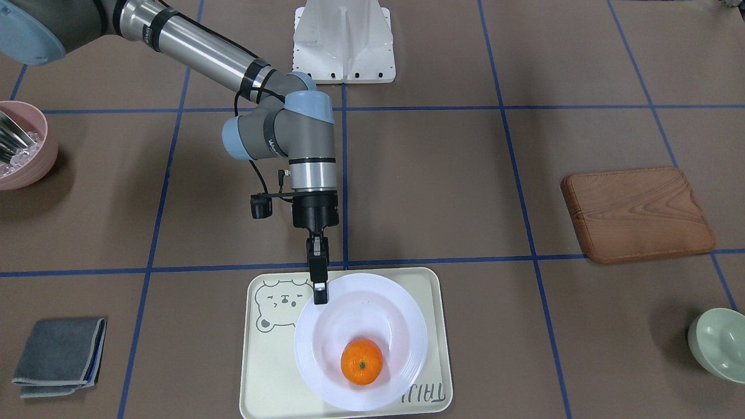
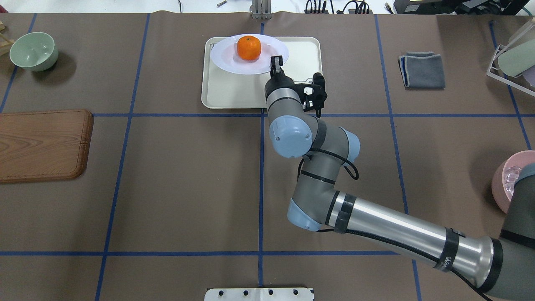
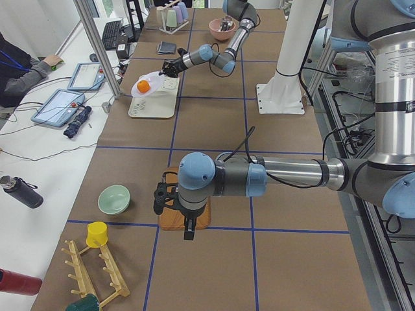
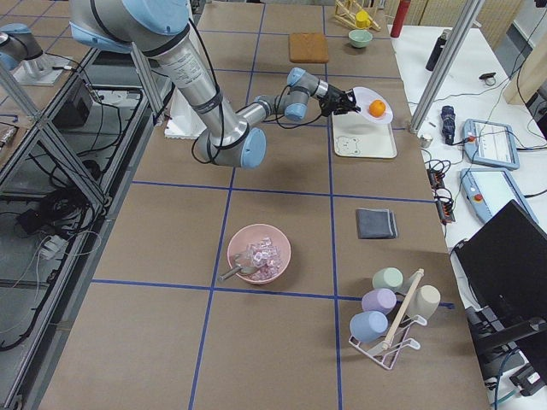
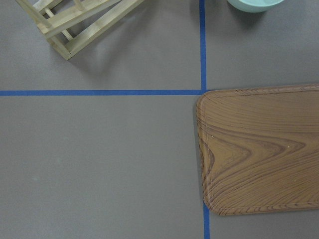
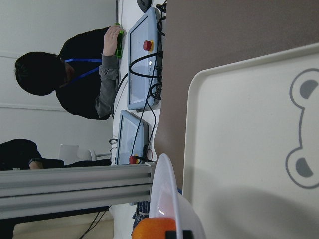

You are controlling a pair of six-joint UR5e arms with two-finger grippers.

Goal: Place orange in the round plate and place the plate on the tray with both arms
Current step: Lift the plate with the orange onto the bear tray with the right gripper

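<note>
The orange point(image 1: 361, 362) lies in the white round plate point(image 1: 401, 326), which is over the cream bear tray point(image 1: 262, 372). My right gripper point(image 1: 320, 294) is shut on the plate's near rim, reaching in from the robot's side. In the overhead view the plate point(image 2: 225, 56) overhangs the tray's point(image 2: 250, 92) far edge. The right wrist view shows the plate rim point(image 6: 164, 189) raised above the tray point(image 6: 239, 139). My left gripper point(image 3: 188, 232) hangs over the wooden board point(image 3: 170, 220), far from the tray, and I cannot tell whether it is open or shut.
A wooden board point(image 1: 637, 212) and a green bowl point(image 1: 719, 343) lie on the robot's left side. A pink bowl point(image 1: 20, 145) and a grey cloth point(image 1: 61, 356) are on its right. A wooden rack point(image 5: 75, 22) stands near the board. People sit beyond the table's far edge.
</note>
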